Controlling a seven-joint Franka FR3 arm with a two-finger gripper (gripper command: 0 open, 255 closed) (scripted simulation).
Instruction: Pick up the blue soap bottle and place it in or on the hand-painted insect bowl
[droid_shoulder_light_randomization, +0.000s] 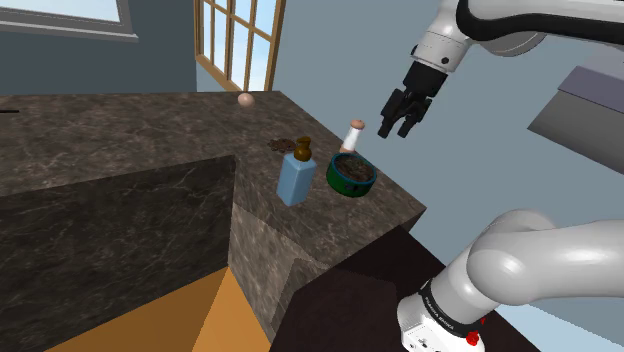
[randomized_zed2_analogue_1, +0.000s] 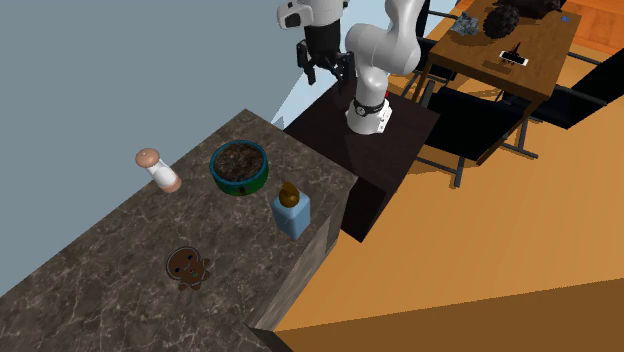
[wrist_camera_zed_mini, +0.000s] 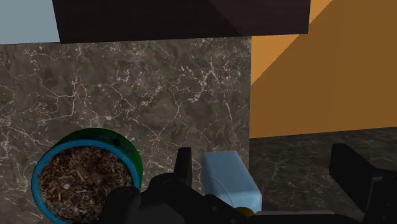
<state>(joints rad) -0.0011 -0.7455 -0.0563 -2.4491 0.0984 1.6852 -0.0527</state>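
Note:
The light blue soap bottle (droid_shoulder_light_randomization: 295, 177) with a brown pump top stands upright on the dark marble counter (droid_shoulder_light_randomization: 120, 140), near its front edge. Just beside it sits the bowl (droid_shoulder_light_randomization: 351, 174), green outside with a blue rim and a brown speckled inside. From the second exterior view the bottle (randomized_zed2_analogue_1: 291, 212) stands to the lower right of the bowl (randomized_zed2_analogue_1: 239, 166). My black gripper (droid_shoulder_light_randomization: 404, 120) hangs open in the air above and to the right of the bowl, holding nothing. In the wrist view the bottle (wrist_camera_zed_mini: 229, 179) lies between the spread fingers (wrist_camera_zed_mini: 183, 167), well below them, with the bowl (wrist_camera_zed_mini: 84, 176) beside it.
A small white bottle with a tan cap (droid_shoulder_light_randomization: 353, 134) stands behind the bowl. A brown gingerbread-shaped piece (randomized_zed2_analogue_1: 186, 266) lies flat on the counter, and a small pink ball (droid_shoulder_light_randomization: 246, 99) rests near the window. The dark stand (randomized_zed2_analogue_1: 380, 150) adjoins the counter's end; a table and chairs (randomized_zed2_analogue_1: 500, 60) stand beyond.

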